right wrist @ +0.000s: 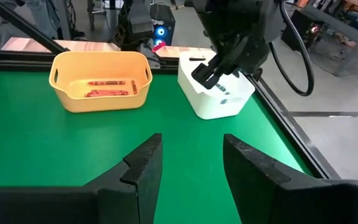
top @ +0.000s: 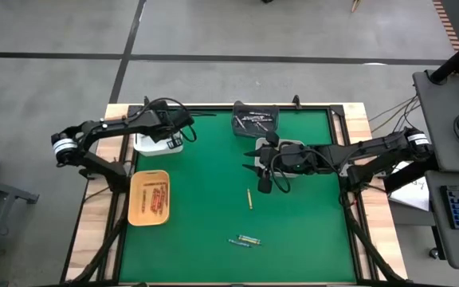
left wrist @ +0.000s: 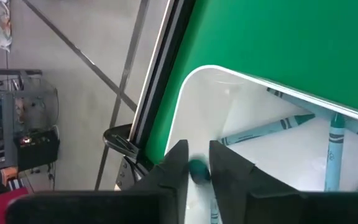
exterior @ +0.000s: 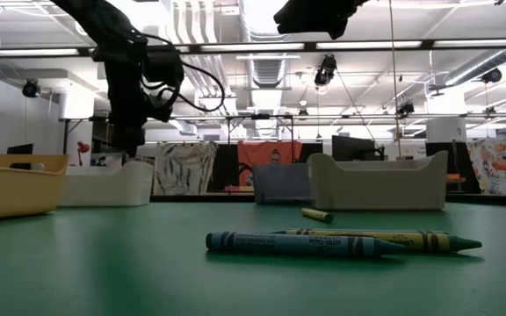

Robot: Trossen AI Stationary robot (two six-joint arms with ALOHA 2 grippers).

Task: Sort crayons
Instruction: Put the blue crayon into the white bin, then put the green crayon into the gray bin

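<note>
My left gripper hangs over the white tray at the table's far left, shut on a green-blue crayon. Several more green-blue crayons lie in that tray. From the right wrist view the same gripper shows above the tray. My right gripper hovers open and empty above the table's middle. On the green mat lie a yellow crayon and a pair of crayons, also seen close up in the low view. My left gripper pinches the green-blue crayon between its two fingers; only the crayon's end shows in the gap. The fingers slant down over the white tray's corner. The crayon is clear of the tray's floor; the rest of it is hidden by the fingers.
A yellow tray holding red-orange crayons stands at the left. A dark grey tray with pale crayons stands at the far edge. A pale bin sits under my right arm. The near half of the mat is mostly bare.
</note>
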